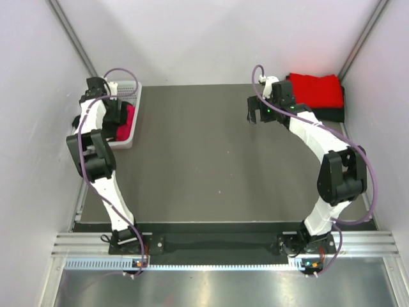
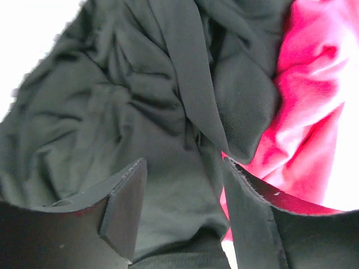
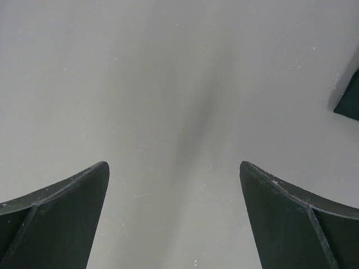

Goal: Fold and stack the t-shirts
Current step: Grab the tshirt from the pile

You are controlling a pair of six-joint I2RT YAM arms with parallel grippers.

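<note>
A crumpled black t-shirt and a pink-red t-shirt lie together in the white basket; the pink-red one shows in the top view. My left gripper is down in the basket, jaws apart, with black cloth bulging between the fingers. A folded bright red t-shirt lies on a folded black t-shirt at the back right. My right gripper hovers left of that stack, open and empty over bare table.
The dark table top lies between the arms. Grey walls close in on both sides and the back. A dark corner shows at the right edge of the right wrist view.
</note>
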